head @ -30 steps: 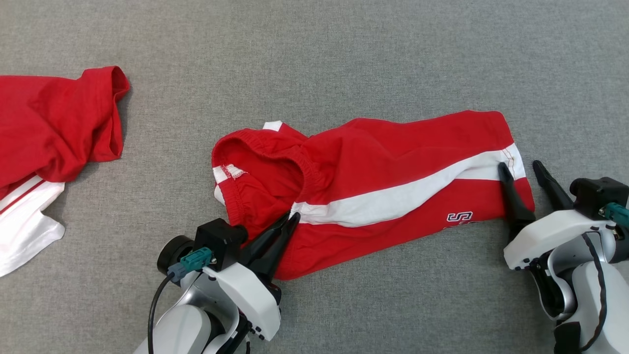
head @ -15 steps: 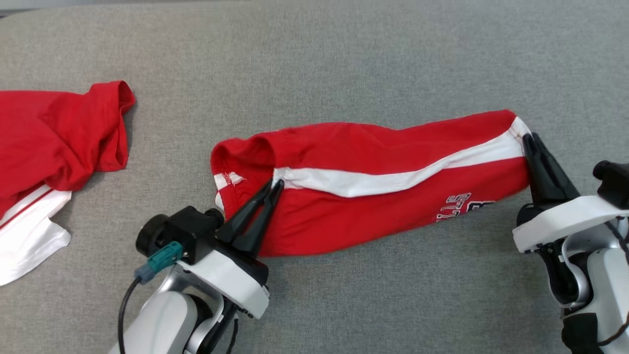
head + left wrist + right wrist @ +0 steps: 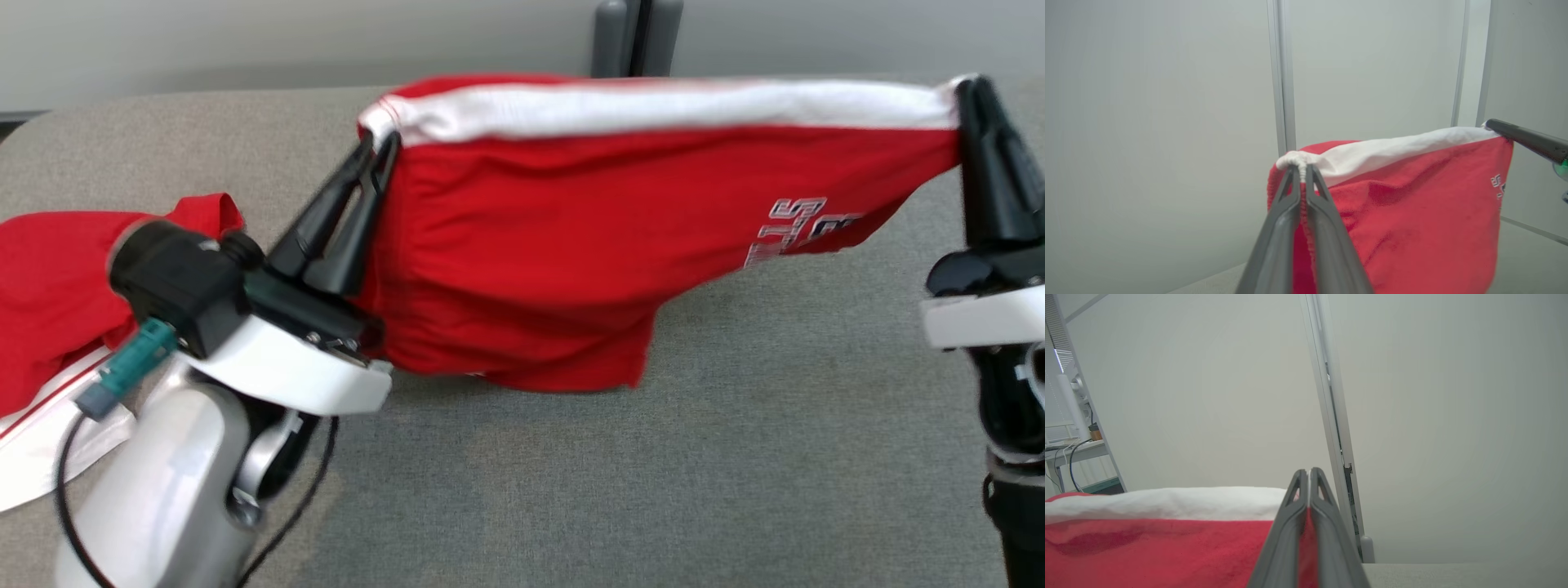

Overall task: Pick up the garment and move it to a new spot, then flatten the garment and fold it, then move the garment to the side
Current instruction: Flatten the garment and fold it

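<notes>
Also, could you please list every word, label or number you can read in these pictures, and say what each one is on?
"S": white outlined block lettering on the red fabric shorts with a white side stripe, head view; only this first letter reads, the rest is blurred and creased.
Left wrist view: the same print at the shorts' edge, too small to read.
Nothing else is legible.

White outlined lettering [image 3: 804, 222] on the red garment [image 3: 531, 245], right of centre in head view: leading "S" legible, remaining letters creased and blurred, unreadable; same print, illegible, at right edge of left wrist view.
</notes>
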`<state>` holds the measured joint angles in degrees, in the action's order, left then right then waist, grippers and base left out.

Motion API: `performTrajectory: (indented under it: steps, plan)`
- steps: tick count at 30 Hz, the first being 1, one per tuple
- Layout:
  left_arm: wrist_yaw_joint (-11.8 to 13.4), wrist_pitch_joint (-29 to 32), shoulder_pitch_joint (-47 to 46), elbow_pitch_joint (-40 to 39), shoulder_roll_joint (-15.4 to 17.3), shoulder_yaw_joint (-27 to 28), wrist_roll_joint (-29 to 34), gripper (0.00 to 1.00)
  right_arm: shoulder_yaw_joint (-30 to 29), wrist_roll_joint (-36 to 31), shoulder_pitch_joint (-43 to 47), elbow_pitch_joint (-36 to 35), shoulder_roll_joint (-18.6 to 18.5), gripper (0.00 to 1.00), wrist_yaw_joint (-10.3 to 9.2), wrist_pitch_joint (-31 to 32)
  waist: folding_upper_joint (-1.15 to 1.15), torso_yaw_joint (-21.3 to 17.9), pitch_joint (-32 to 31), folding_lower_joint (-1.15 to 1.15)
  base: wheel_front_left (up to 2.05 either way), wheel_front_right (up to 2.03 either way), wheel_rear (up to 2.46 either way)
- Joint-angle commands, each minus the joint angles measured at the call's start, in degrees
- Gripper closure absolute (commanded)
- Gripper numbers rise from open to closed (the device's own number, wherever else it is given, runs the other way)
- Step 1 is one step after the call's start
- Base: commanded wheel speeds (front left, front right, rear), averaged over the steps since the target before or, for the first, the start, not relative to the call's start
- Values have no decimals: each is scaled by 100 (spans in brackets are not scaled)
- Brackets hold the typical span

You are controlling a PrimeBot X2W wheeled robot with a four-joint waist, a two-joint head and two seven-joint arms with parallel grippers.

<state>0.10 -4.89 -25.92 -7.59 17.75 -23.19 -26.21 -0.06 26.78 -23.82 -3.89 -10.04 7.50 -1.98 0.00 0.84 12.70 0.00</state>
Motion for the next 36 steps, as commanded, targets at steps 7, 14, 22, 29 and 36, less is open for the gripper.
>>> performTrajectory:
  steps: [7, 14, 22, 29, 36]
  plan:
    - [-8, 232, -635, -381, 242, 298, -36, 100, -251, 59, -431, -703, -164, 100, -1, 215, 0, -53, -311, 0, 0, 0, 0]
    - [38, 433, -1049, -624, 301, 479, -148, 100, -381, 32, -728, -1205, -266, 100, -1, 521, 0, -102, -506, 0, 0, 0, 0]
    - [52, 500, -1129, -717, 313, 518, -261, 100, -346, 193, -760, -1183, -173, 100, -1, 722, 0, -172, -372, 0, 0, 0, 0]
    - [-50, 409, -1402, -530, 254, 541, -338, 100, -322, 306, -1089, -992, -194, 100, -1, 727, 0, -144, 85, 0, 0, 0, 0]
    - [-234, 201, -2217, -78, 80, 548, -396, 100, -184, 469, -2055, -500, -244, 100, -1, 731, 0, -86, 747, 0, 0, 0, 0]
